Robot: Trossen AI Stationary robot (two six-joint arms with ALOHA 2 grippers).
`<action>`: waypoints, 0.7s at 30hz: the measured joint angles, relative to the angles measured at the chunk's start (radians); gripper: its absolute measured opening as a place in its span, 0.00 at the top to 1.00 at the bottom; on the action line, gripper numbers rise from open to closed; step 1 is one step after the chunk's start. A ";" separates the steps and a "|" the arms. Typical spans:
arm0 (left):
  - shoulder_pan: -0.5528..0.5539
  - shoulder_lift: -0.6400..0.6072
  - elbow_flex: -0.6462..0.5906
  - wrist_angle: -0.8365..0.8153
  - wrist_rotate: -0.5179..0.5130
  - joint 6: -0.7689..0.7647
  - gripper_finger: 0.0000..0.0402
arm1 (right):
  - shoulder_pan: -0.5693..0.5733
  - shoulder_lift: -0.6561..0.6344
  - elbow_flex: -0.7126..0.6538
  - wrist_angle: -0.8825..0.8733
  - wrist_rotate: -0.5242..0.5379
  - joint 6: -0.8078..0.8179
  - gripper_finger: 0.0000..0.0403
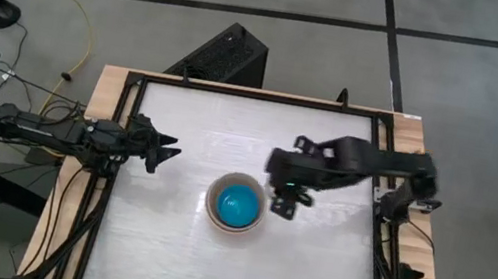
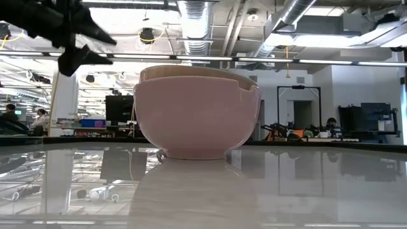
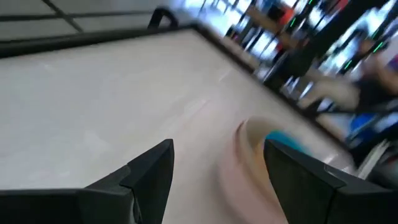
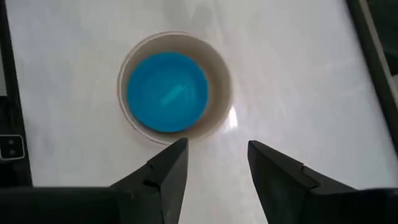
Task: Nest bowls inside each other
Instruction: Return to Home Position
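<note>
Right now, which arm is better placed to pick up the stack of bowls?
Probably the right. The right gripper hangs open and empty just beside the stack of bowls, looking down on its rim. The left gripper, also open, sits far off near the left edge of the table.

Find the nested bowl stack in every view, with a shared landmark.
High: nested bowl stack at the picture's centre.
Low: centre, pink outer wall close up.
Left wrist: blurred, ahead of the left gripper.
Right wrist: seen from above, ahead of the right gripper.
Landmark: its blue innermost bowl, hidden only in the low view.
</note>
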 joint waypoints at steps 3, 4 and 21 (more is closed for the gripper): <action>0.000 0.000 0.000 0.124 -0.013 0.026 0.41 | 0.028 -0.144 -0.173 0.112 0.054 0.000 0.51; 0.000 0.000 0.000 0.171 -0.009 0.063 0.41 | 0.033 -0.201 -0.247 0.174 0.061 0.001 0.52; 0.000 -0.138 0.035 0.247 0.020 0.465 0.41 | -0.082 -0.909 -1.454 1.443 -0.080 -0.048 0.74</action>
